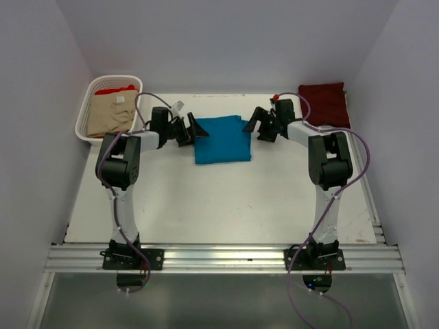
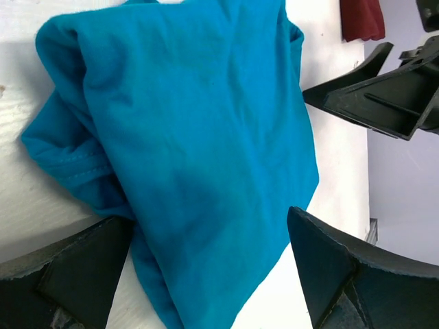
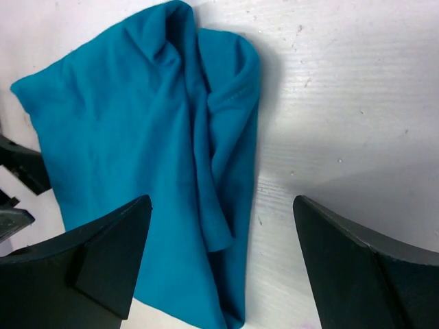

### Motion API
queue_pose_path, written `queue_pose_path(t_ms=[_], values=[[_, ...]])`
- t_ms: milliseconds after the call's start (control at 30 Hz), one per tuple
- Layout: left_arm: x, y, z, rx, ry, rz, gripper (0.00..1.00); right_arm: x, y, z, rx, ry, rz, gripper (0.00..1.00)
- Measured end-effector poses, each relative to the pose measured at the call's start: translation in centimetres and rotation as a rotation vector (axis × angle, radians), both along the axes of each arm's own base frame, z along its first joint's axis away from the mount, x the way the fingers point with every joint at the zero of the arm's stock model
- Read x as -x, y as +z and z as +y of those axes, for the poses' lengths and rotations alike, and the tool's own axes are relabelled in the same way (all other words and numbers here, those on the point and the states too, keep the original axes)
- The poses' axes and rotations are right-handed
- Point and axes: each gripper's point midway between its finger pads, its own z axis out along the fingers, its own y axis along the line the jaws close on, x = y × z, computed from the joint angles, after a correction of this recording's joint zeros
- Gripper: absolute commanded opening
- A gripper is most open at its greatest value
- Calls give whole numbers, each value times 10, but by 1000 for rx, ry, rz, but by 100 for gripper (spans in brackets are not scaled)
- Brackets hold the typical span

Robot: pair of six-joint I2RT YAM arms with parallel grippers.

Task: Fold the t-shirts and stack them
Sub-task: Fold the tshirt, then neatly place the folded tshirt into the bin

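Scene: two white-and-black robot arms reach forward over a white counter (image 1: 206, 199) inside a pale-walled booth.
Teal shirt: a teal-blue soft cloth t-shirt (image 1: 221, 139) lies folded into a rough rectangle at the far middle of the counter, between the two arms. Its edges are rumpled, with a bunched fold along one side.
Left tool: the left tool (image 2: 206, 223) sits at the left edge of the teal shirt, its two black fingers spread wide and gripping nothing. In the left wrist view the cloth fills the gap between them.
Left contact: the shirt's edge runs right up to one finger; it may be touching, but the view does not settle that.
Right tool: the right tool (image 3: 219, 202) sits at the right edge of the teal shirt, its fingers also wide apart, with nothing held. The cloth lies below one finger and bare counter below the other.
Maroon shirt: a dark maroon cloth t-shirt (image 1: 324, 103) lies folded flat at the far right corner of the counter, well apart from the teal one.
Basket: a white slotted plastic basket (image 1: 84, 113) stands at the far left corner.
Basket contents: a beige cloth t-shirt (image 1: 111, 115) lies on top inside it, with a bright red cloth t-shirt (image 1: 115, 89) showing at the far end.
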Motion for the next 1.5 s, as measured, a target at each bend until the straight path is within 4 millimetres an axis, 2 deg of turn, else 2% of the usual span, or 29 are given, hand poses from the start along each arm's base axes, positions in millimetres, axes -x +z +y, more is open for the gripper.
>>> queue_pose_path(t_ms=[267, 500, 700, 967, 1067, 1167, 1200, 1233, 1500], values=[[-17, 1, -12, 45, -32, -3, 100, -9, 3, 22, -146, 47, -29, 89], [-21, 1, -20, 49, -43, -9, 100, 3, 1, 41, -192, 97, -63, 89], [-19, 0, -22, 58, -42, -22, 100, 21, -2, 53, -204, 123, -53, 72], [-10, -1, -29, 81, -46, -51, 100, 25, -5, 71, -259, 132, -25, 68], [-5, -1, -33, 85, -54, -59, 100, 25, -6, 84, -279, 146, -16, 61], [-1, -1, -36, 88, -62, -62, 100, 29, -12, 95, -295, 157, 1, 36], [0, -1, -36, 88, -63, -63, 100, 30, -14, 98, -298, 156, 11, 12], [0, -1, -36, 88, -63, -64, 100, 32, -17, 99, -299, 159, 18, 0], [3, -1, -36, 90, -68, -61, 100, 41, -22, 105, -353, 158, 57, 0]])
